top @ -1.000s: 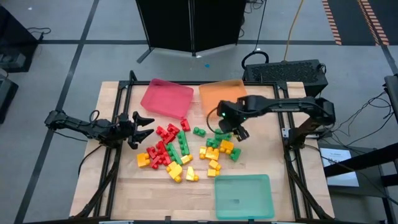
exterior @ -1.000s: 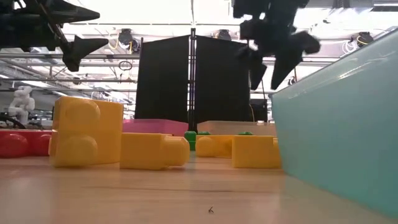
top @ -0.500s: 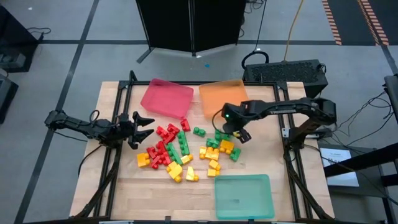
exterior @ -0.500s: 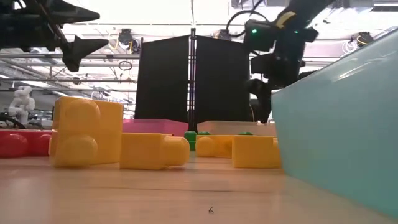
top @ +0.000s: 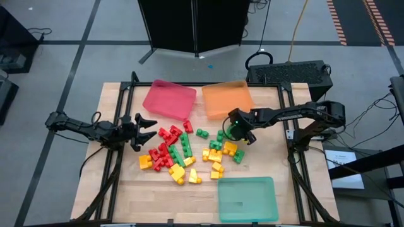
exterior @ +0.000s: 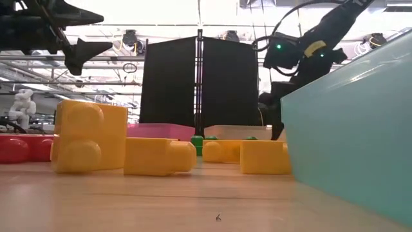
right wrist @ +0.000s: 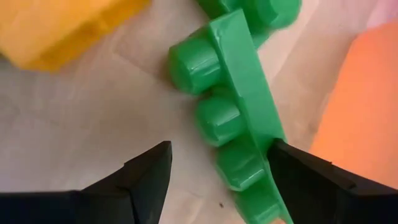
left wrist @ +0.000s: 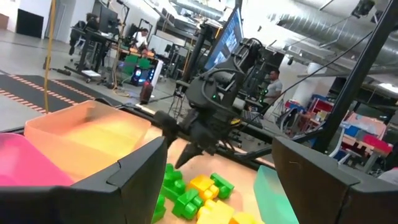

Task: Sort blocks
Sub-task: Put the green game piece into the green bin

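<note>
My right gripper (right wrist: 217,180) hangs open low over a green block (right wrist: 239,112) beside the orange tray (top: 225,99), its long axis running between the fingers, one finger touching it, while the left gripper (top: 144,131) waits open, farther off.

Both arms are dark, slim and jointed. The right tool (top: 243,133) has a green light glowing just behind it; the left tool (top: 146,128) ends in pointed black fingers.

blocks (top: 189,153) mid-table (top: 126,202), two trays (top: 169,99) behind, one tray (top: 247,198) in front
</note>
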